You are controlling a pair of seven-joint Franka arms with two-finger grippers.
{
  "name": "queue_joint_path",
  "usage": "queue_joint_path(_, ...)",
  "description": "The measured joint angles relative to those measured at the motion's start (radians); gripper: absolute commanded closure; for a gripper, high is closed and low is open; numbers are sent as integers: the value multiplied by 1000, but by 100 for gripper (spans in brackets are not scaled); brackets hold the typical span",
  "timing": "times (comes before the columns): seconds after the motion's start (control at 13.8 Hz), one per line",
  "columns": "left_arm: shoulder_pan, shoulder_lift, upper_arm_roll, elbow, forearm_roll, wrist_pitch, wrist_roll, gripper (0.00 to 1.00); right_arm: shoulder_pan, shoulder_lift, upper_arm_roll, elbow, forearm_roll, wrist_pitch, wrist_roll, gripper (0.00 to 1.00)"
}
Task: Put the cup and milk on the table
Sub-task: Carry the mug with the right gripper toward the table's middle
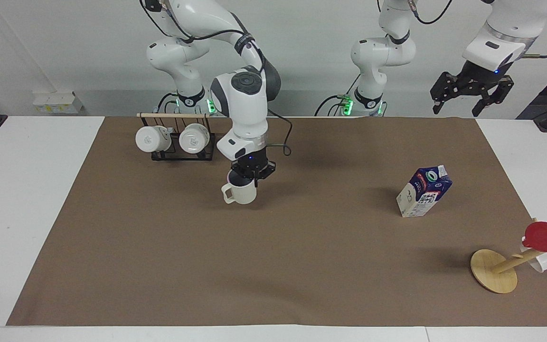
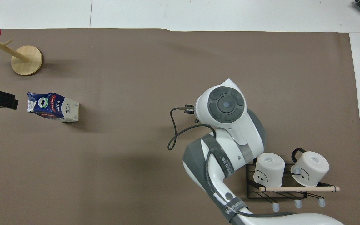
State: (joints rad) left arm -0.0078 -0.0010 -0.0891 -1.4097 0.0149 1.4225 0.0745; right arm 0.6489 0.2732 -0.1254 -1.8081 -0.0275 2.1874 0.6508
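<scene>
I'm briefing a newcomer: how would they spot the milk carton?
On the brown mat, look toward the left arm's end, where a wooden mug tree stands. Nearer the robots stands the milk carton, the only boxy thing: dark blue above, white below.

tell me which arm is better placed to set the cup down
Right. The right gripper is already shut on the cup, over the mat's middle. The left gripper waits open, high above the milk carton, holding nothing.

I see cup (image 1: pixel 240 192) mid-mat (image 1: pixel 302 266), hanging from right gripper (image 1: pixel 252 175). Milk (image 1: pixel 423 191) stands toward left arm's end. Mug rack (image 1: pixel 178 137) nearer robots than cup. Left gripper (image 1: pixel 469 97) high over milk.
</scene>
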Motion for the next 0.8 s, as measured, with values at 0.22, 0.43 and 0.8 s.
queue_joint_path(0.22,0,0,0,0,0,0,0,0,74,79,0,53,0,24,82,100)
queue_joint_path(0.43,0,0,0,0,0,0,0,0,76,109,-6,75,-3,71,86,100)
queue_joint_path(0.8,0,0,0,0,0,0,0,0,76,135,-11,75,-32,112,86,100)
